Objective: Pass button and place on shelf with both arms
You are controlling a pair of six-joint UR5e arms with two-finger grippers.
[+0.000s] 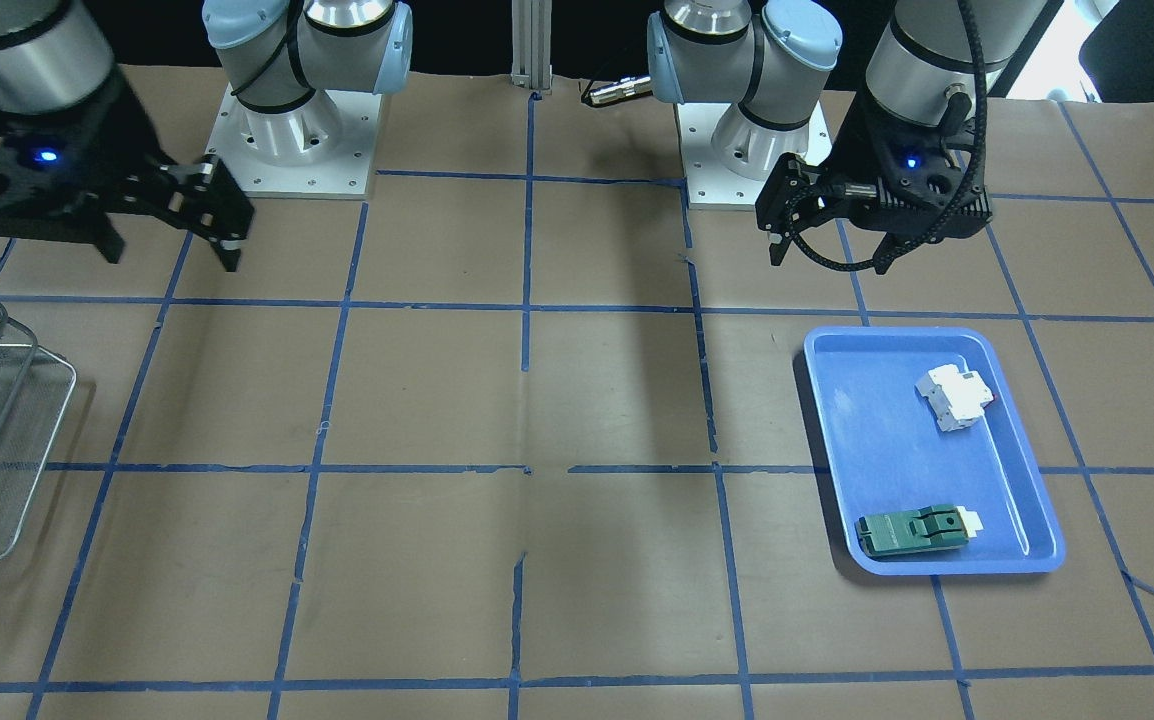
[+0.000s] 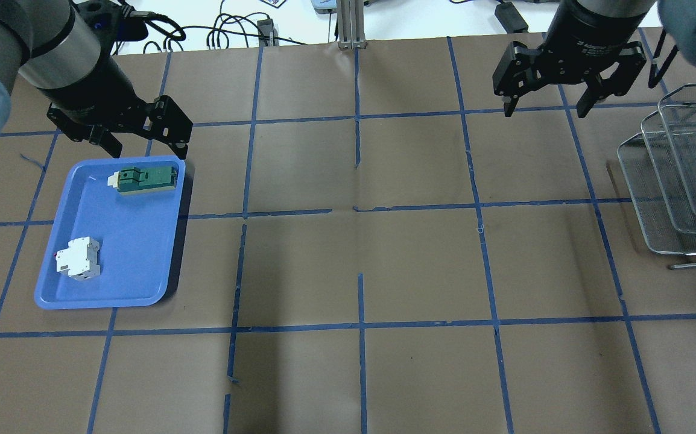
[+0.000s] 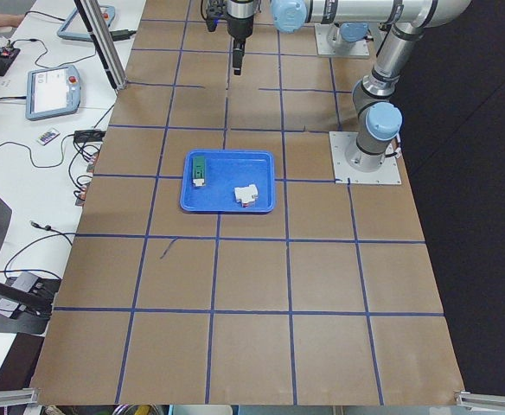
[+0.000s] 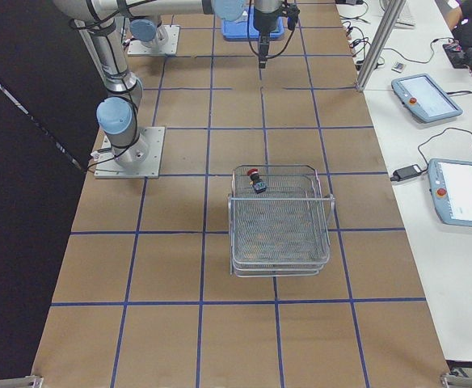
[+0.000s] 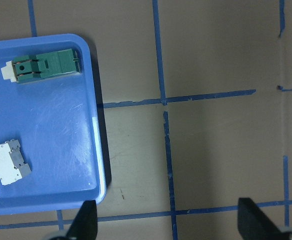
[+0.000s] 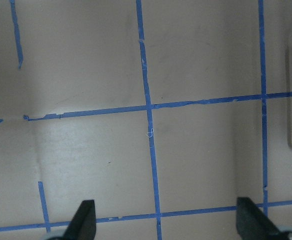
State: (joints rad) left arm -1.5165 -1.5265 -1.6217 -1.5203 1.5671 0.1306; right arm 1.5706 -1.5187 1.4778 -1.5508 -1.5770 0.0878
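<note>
Both grippers stand wide open and hold nothing. The left gripper (image 2: 143,135) hangs near the blue tray (image 2: 137,265), which holds the white breaker (image 2: 78,258) and the green part (image 2: 146,179). The right gripper (image 2: 547,102) hangs over bare table, apart from the shelf (image 4: 284,230). The button (image 4: 256,179) lies in the shelf's top basket, so the placing looks done. The next move probably calls only for parking both arms, with no grasp.

The right pincer (image 6: 166,222) hangs wide-spread over the blue-taped table (image 6: 86,75).
</note>
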